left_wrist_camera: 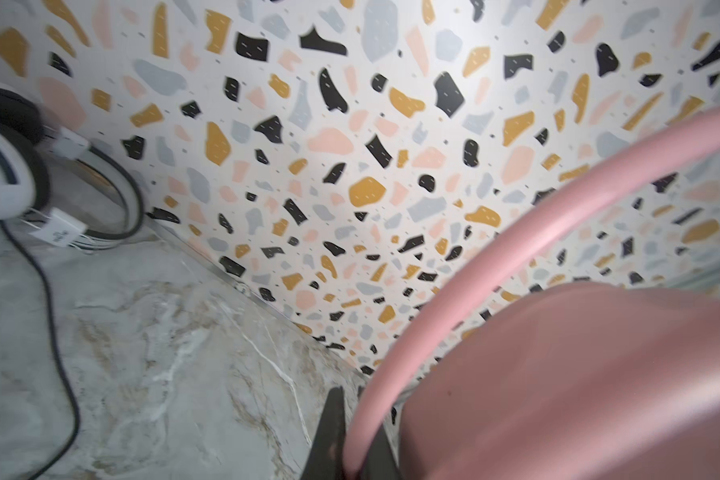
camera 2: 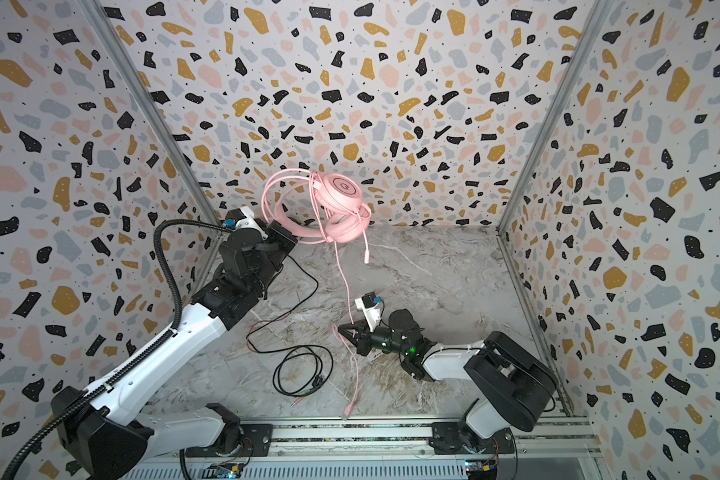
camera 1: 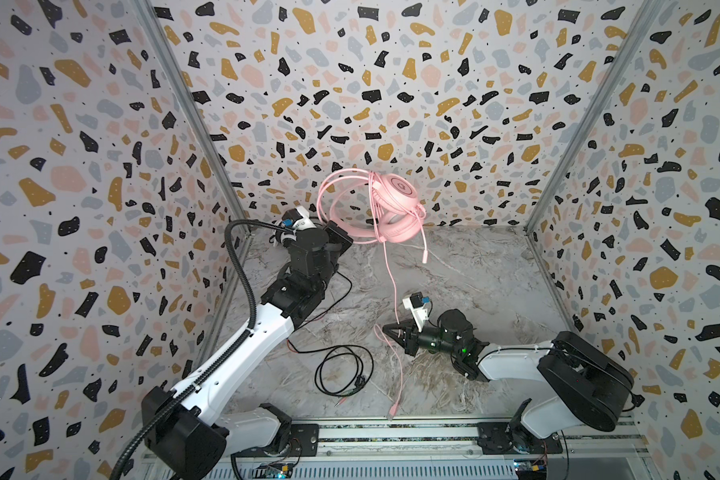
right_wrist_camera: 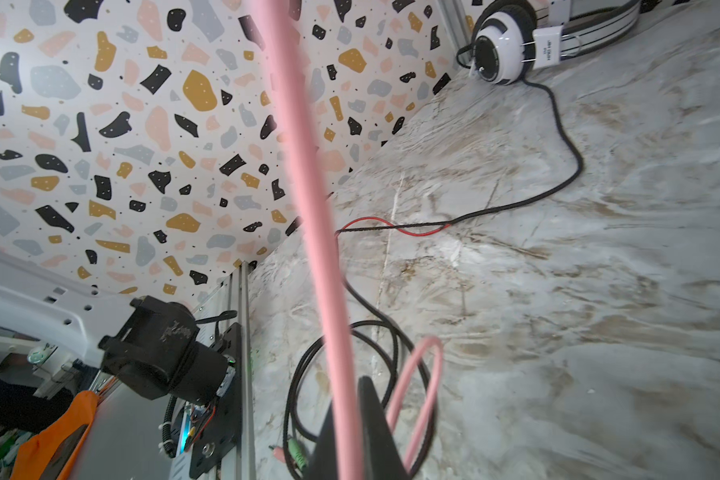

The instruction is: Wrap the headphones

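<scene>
This looks like a robotics lab test cell; 3 terrazzo-print walls (camera 1: 350, 83) box in a small marble-print tabletop (camera 1: 474, 282), meeting at bare aluminium posts (camera 1: 178, 83); 2 white-and-black robot arms, the left arm (camera 1: 242, 345) and the right arm (camera 1: 512, 365), are mounted on a metal rail (camera 1: 391, 434) along the front edge; exposed circuit boards (camera 1: 273, 471) and wiring sit below it; a ribbed black cable conduit (camera 1: 244, 282) runs along the left arm.
</scene>
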